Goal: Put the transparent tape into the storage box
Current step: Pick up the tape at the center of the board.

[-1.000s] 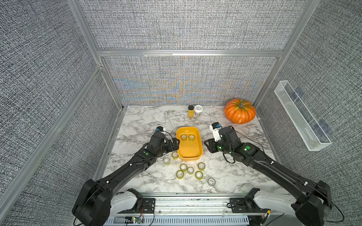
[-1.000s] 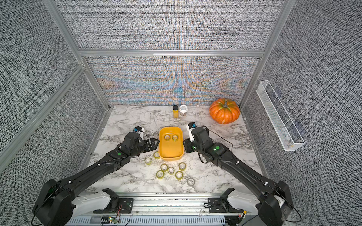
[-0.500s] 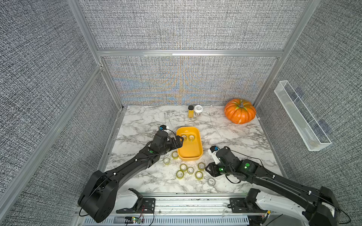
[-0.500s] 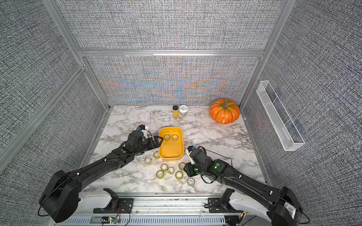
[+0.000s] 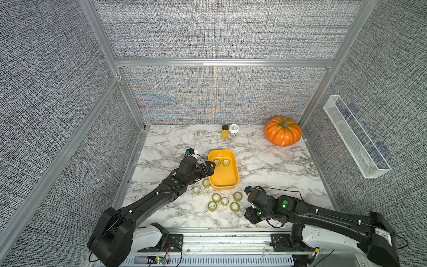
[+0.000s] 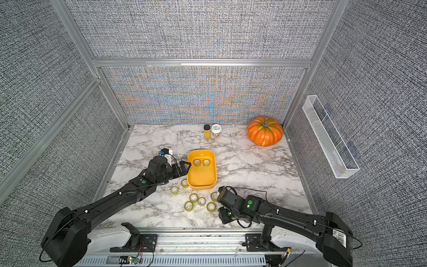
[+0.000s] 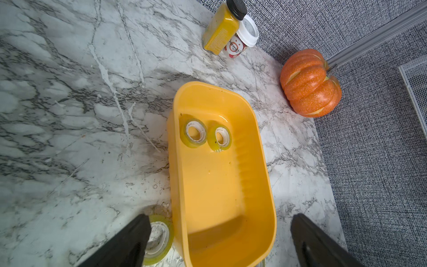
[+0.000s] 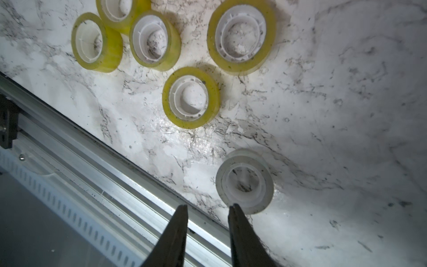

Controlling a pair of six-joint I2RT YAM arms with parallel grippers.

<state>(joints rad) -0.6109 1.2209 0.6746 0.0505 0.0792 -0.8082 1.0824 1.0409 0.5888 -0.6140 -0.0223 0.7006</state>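
Two rolls [image 5: 217, 162] lie flat at the far end of the box [image 5: 225, 178]. Seven more sit loose on the tabletop [image 5: 265, 166] in front of it, one just beside the box's near left corner. The grey roll [image 8: 245, 182] lies apart from them near the tabletop's front edge, hidden under the arm in both top views.

The left claw [image 5: 211, 167] hangs empty at the box's left rim, its jaws spread wide. The right claw [image 8: 209, 208] hovers just beside the grey roll with its jaws a narrow gap apart, gripping nothing.

The step in hand looks like picking up the grey roll. The gap seems too narrow to span the whole ring. The next move probably calls for shifting over until one jaw drops into the core and the other outside the wall. Then it can close, lift and carry the roll to the box.
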